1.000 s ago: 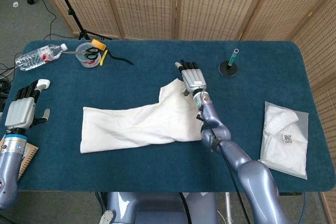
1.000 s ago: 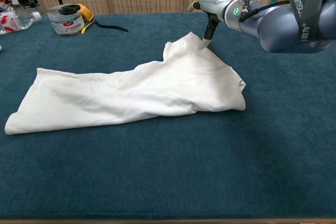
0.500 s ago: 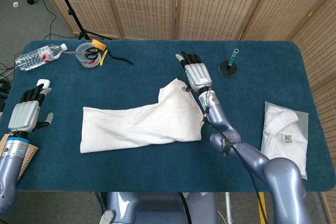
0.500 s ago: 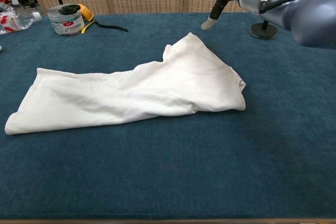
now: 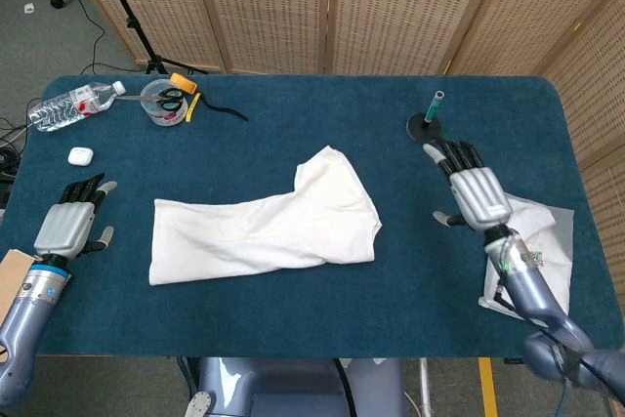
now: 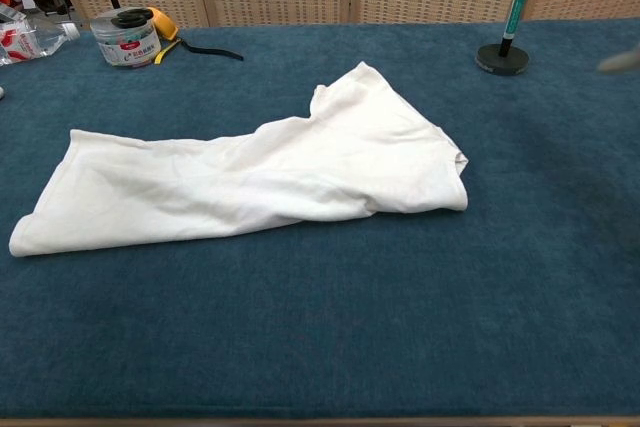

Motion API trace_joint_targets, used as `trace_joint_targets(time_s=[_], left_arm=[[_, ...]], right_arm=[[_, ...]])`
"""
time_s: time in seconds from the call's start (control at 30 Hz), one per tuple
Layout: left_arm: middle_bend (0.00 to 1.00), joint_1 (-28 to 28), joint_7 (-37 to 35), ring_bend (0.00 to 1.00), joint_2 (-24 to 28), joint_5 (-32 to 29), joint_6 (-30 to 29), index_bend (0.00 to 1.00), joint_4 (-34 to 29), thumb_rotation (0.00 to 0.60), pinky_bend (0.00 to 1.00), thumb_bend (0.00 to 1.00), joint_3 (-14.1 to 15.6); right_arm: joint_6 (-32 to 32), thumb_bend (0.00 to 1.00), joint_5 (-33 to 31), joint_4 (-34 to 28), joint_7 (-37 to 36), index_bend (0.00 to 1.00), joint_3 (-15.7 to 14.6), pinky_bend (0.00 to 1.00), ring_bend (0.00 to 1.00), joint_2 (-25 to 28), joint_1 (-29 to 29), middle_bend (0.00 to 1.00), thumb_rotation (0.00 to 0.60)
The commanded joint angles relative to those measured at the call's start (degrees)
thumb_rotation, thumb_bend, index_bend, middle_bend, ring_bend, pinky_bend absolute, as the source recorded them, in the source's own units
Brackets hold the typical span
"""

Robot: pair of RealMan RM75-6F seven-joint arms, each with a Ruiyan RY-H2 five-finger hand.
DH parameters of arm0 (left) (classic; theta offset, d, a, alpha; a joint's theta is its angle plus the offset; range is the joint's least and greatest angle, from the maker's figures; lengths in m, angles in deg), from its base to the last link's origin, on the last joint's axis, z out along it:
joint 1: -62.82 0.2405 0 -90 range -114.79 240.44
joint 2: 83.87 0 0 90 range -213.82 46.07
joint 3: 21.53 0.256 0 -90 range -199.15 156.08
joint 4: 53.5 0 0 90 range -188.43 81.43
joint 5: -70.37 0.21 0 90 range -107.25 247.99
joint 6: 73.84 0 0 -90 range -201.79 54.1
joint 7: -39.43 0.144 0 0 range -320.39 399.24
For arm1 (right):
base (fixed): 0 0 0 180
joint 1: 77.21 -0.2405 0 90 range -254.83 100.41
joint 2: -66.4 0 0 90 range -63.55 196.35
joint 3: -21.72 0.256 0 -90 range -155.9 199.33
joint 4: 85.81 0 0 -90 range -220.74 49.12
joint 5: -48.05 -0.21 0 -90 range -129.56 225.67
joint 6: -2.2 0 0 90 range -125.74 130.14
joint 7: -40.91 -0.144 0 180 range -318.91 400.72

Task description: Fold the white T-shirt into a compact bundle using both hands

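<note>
White T-shirt (image 5: 264, 227) lies partly folded mid tabletop (image 5: 293, 319), long flat strip running left, bunched at its right end. Soft, light, limp; likely slides and sags, so pinch the left corners or hem. Left hand (image 5: 70, 227) and right hand (image 5: 477, 192) both empty, fingers apparently spread, well apart from the cloth.

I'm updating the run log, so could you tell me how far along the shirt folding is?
Partly done: the white T-shirt lies folded lengthwise into a long strip, its right end doubled over. Nothing is in hand; the left hand and right hand are both open, clear of the cloth. Folding the strip into a compact bundle remains.
</note>
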Motion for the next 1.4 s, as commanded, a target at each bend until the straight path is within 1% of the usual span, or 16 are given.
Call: trace_joint_targets(time_s=[0.03, 0.13, 0.23, 0.33, 0.47, 0.53, 0.6, 0.73, 0.87, 1.13, 1.23, 1.4], left_arm=[[0.0, -0.5, 1.1, 0.0, -0.5, 0.1, 0.2, 0.0, -0.2, 0.6, 0.0, 0.42, 0.0], [0.0, -1.7, 3.2, 0.0, -1.2, -0.8, 1.1, 0.0, -0.7, 0.6, 0.0, 0.42, -0.3], [0.0, -3.5, 6.1, 0.0, -2.1, -3.1, 2.9, 0.0, -1.2, 0.6, 0.0, 0.42, -1.0], [0.0, -5.5, 9.2, 0.0, -3.2, -6.5, 5.1, 0.02, -1.1, 0.6, 0.0, 0.42, -1.7], [0.0, -8.8, 14.3, 0.0, -5.4, -12.4, 7.1, 0.08, 0.1, 0.6, 0.0, 0.42, -2.9], [0.0, -10.6, 17.2, 0.0, -7.1, -15.9, 7.4, 0.17, 1.4, 0.6, 0.0, 0.41, -3.5], [0.0, -12.1, 19.5, 0.0, -8.6, -19.5, 7.8, 0.23, 2.7, 0.6, 0.0, 0.4, -4.0], [0.0, -14.6, 21.6, 0.0, -11.4, -25.6, 8.7, 0.32, 6.1, 0.6, 0.0, 0.4, -5.1], [0.0, -16.0, 21.7, 0.0, -13.8, -29.3, 10.1, 0.33, 10.0, 0.6, 0.0, 0.4, -5.5], [0.0, -17.9, 20.3, 0.0, -16.9, -31.7, 14.8, 0.35, 17.9, 0.6, 0.0, 0.4, -5.1], [0.0, -18.4, 19.4, 0.0, -17.7, -32.0, 16.7, 0.35, 19.4, 0.6, 0.0, 0.4, -4.8], [0.0, -18.6, 18.6, 0.0, -19.2, -31.4, 16.4, 0.35, 21.2, 0.6, 0.0, 0.4, -4.3]], right_arm=[[-7.4, 0.0, 4.5, -2.5, -3.2, 0.0, -4.6, 0.0, 0.0, 2.8, 6.8, 0.0, 0.6], [-12.8, 0.0, 6.4, -2.8, -5.0, 0.0, -5.9, 0.0, 0.0, 2.9, 10.9, 0.0, 0.6], [-17.5, 0.0, 8.2, -2.1, -4.7, 0.0, -6.3, 0.0, 0.0, 1.8, 13.6, 0.0, 0.6], [-20.0, 0.0, 9.7, -1.2, -4.8, 0.0, -6.5, 0.0, 0.0, 0.7, 15.1, 0.0, 0.6], [-20.3, 0.0, 10.8, -0.1, -5.6, 0.0, -6.4, 0.0, 0.0, 0.3, 15.6, 0.0, 0.6], [-20.4, 0.0, 10.7, 0.0, -6.3, 0.0, -5.9, 0.0, 0.0, 0.4, 15.7, 0.0, 0.6], [-20.2, 0.0, 10.7, 0.2, -7.1, 0.0, -5.7, 0.0, 0.0, 0.6, 15.8, 0.0, 0.6], [-19.6, 0.0, 10.5, 0.6, -8.0, 0.0, -5.2, 0.0, 0.0, 0.7, 16.0, 0.0, 0.6], [-19.3, 0.0, 10.5, 0.8, -8.4, 0.0, -4.8, 0.0, 0.0, 0.7, 16.2, 0.0, 0.6], [-18.7, 0.0, 10.6, 0.9, -7.9, 0.0, -4.3, 0.0, 0.0, 0.4, 16.4, 0.0, 0.6], [-18.7, 0.0, 10.7, 0.8, -7.7, 0.0, -4.1, 0.0, 0.0, 0.4, 16.5, 0.0, 0.6], [-18.5, 0.0, 11.0, 0.7, -7.7, 0.0, -3.9, 0.0, 0.0, 0.4, 16.7, 0.0, 0.6]])
